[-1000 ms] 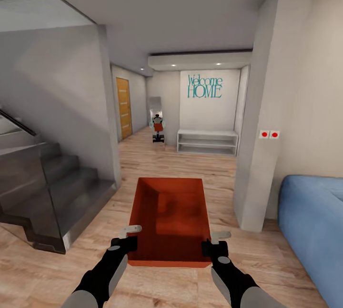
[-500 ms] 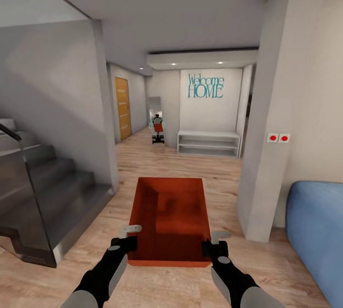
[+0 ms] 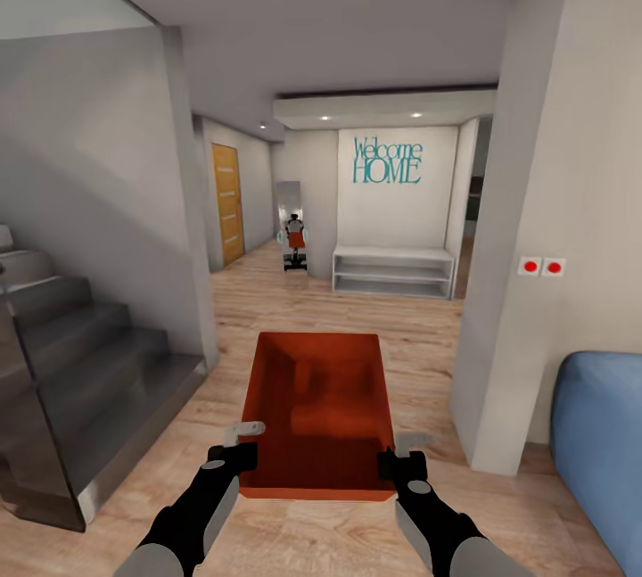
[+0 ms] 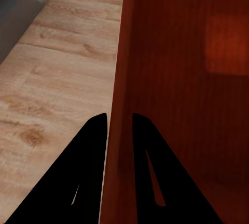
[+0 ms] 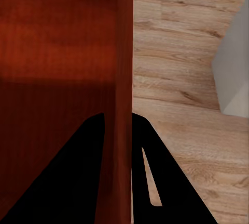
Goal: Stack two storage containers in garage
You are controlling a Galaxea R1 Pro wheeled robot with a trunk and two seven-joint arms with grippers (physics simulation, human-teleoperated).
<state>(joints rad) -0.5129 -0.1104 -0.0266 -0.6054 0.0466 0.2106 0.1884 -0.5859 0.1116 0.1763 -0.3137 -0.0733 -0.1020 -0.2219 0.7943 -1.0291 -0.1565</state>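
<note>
One bin [image 3: 318, 412] is held out in front of the robot, above the wood floor [image 3: 374, 327], open side up and about level; its long axis runs straight away from the robot, toward the hallway, with the near short wall between the two wrists and the far short wall pointing at the white shelf [image 3: 390, 269]; the red interior is bare, with lighter patches on its bottom.

The left gripper [image 3: 242, 441] grips the bin's left long wall near the near corner; in the left wrist view the gripper [image 4: 120, 122] has one dark finger on each side of the wall, the gap between them just the wall's thickness, so it is clamped on the bin [image 4: 176, 99]; the right gripper [image 3: 399, 454] does the same on the right long wall; in the right wrist view the gripper [image 5: 118, 121] straddles the rim with the fingers pressed to either face, holding the bin [image 5: 62, 78] tight.

Around it: grey stairs [image 3: 80, 354] on the left; a white pillar [image 3: 526, 229] with two red buttons [image 3: 542, 267] on the right; a blue sofa [image 3: 602, 434] beyond it at the edge; ahead, an orange door [image 3: 228, 202] and teal "Welcome HOME" lettering [image 3: 386, 160] above the shelf.
</note>
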